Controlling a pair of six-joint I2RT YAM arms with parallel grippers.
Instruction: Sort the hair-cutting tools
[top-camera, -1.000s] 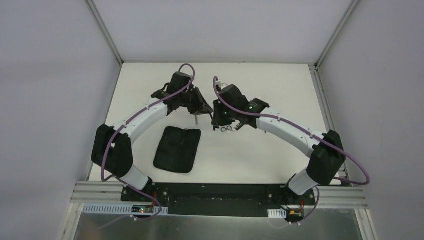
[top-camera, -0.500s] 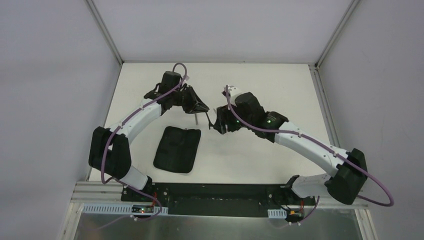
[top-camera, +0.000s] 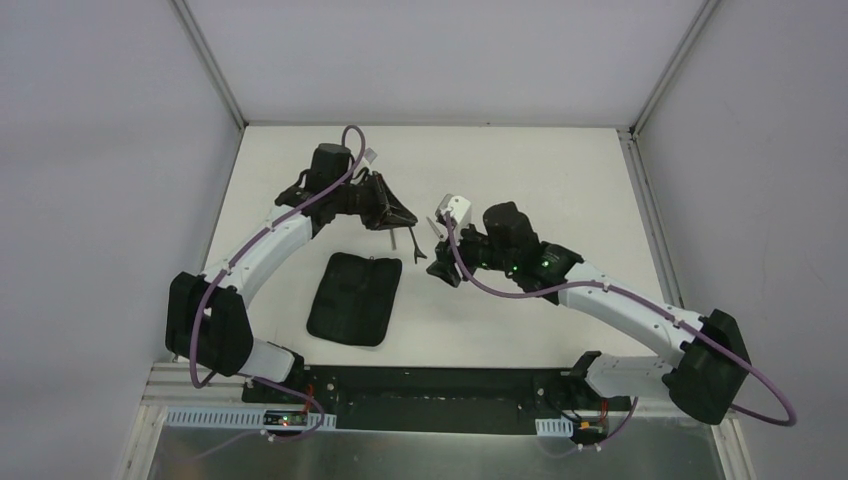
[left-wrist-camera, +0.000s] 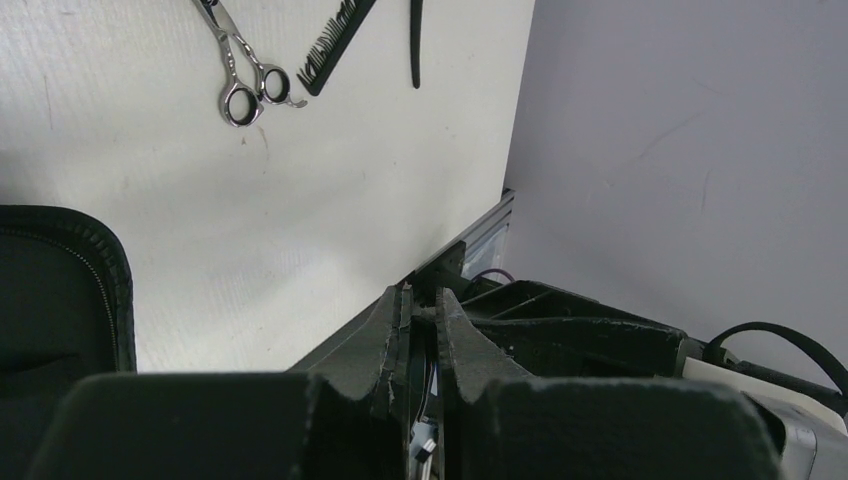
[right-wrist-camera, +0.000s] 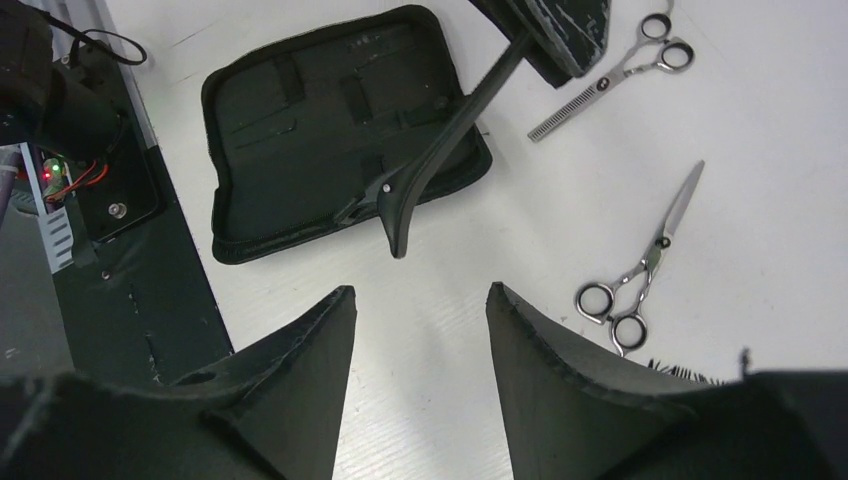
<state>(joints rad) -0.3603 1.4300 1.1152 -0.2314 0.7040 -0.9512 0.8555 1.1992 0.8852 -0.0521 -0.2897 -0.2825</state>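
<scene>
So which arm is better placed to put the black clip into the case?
Left. The left gripper is shut on the black clip, close to the open case; the right gripper is open and empty.

Folds the left arm (top-camera: 270, 240) sharply at the elbow in the lower left of the top view and runs the white forearm up and right toward the centre. Points the left gripper (top-camera: 400, 217) rightward, fingers (left-wrist-camera: 392, 335) pressed together in the left wrist view, pinching one end of a thin dark clip (right-wrist-camera: 440, 150). Bends the right arm (top-camera: 620, 305) at the elbow in the lower right and stretches the forearm up and left. Aims the right gripper (top-camera: 446, 270) leftward and downward, near the left one but apart from it. Spreads the right fingers (right-wrist-camera: 300, 350) wide.
</scene>
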